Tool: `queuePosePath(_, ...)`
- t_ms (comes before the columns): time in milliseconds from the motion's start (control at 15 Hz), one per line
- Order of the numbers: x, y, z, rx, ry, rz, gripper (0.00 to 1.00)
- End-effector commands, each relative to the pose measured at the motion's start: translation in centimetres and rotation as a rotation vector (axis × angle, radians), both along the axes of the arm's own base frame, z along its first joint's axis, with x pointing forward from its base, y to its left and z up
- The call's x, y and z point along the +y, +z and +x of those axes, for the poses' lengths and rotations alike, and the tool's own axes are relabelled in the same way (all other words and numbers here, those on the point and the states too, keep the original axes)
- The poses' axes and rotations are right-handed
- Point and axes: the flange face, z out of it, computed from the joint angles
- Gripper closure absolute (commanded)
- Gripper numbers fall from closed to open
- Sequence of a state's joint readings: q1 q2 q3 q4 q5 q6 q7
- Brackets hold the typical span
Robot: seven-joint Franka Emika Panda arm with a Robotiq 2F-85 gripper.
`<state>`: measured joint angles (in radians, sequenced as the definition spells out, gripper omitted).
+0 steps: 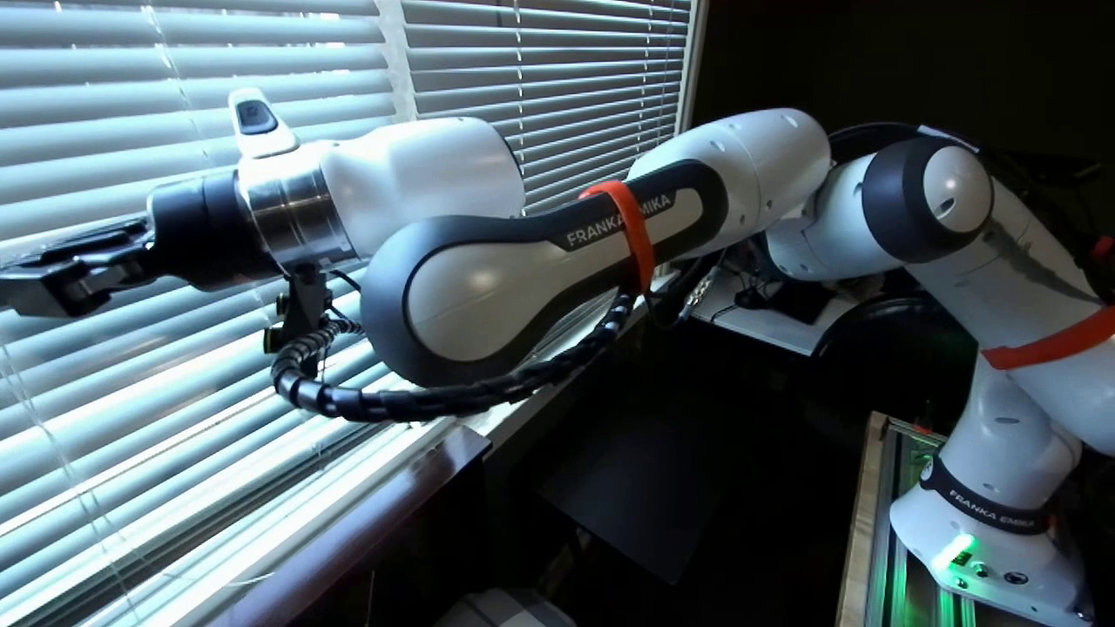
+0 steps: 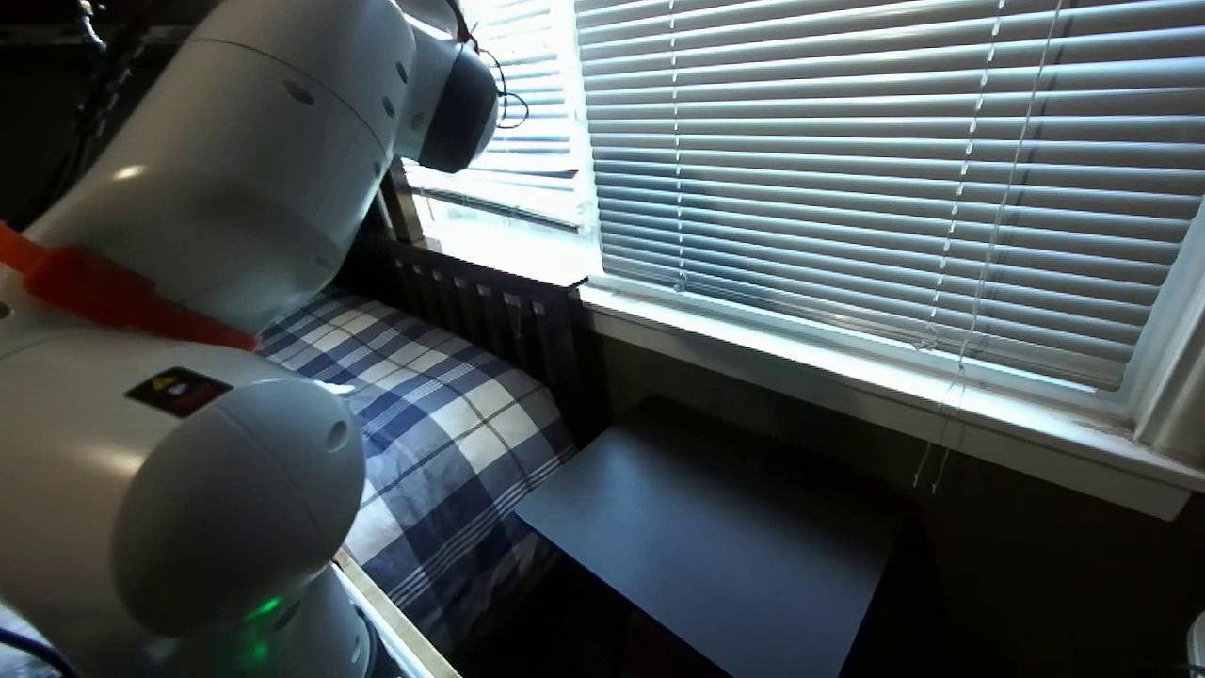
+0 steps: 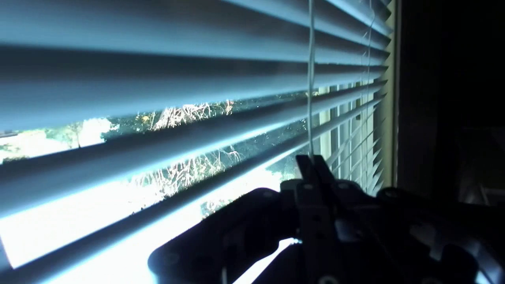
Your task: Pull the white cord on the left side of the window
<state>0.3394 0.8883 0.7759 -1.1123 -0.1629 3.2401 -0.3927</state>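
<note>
The white cord [image 3: 311, 79] hangs down in front of the slats in the wrist view and runs between my fingertips. My gripper [image 3: 313, 158] is shut on it, with the fingers almost together. In an exterior view my gripper [image 1: 22, 283] points to the left edge, close in front of the blinds, and its fingertips are partly cut off. Thin strings [image 1: 87, 501] hang below it toward the sill; I cannot tell whether they belong to the held cord. The window [image 1: 398, 61] has white slat blinds and also shows in an exterior view [image 2: 576, 141]; there my gripper is out of view.
The window sill [image 2: 810, 363] runs below the blinds. Another thin cord [image 2: 1000, 217] hangs at the far right section. A dark table [image 2: 697, 537] stands under the window, beside a bed with a plaid cover [image 2: 442, 414]. A dark rail [image 1: 375, 522] lies below my arm.
</note>
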Motion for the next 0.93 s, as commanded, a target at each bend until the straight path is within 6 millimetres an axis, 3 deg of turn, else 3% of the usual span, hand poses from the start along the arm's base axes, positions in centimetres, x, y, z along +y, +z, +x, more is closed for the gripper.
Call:
queuePosePath(0, -1.7, 2.3, -1.9, 0.018, -0.039, 0.025, 1.00)
queuePosePath(133, -2.4, 3.4, -2.7, 0.021, -0.057, 0.034, 1.00)
queuePosePath(400, -6.9, 5.0, -2.6, 0.056, -0.186, -0.023, 1.00)
queuePosePath(667, -11.7, 4.6, -2.7, 0.113, -0.300, -0.124, 1.00)
queuePosePath(867, -12.7, 3.7, -3.7, 0.156, -0.322, -0.206, 1.00)
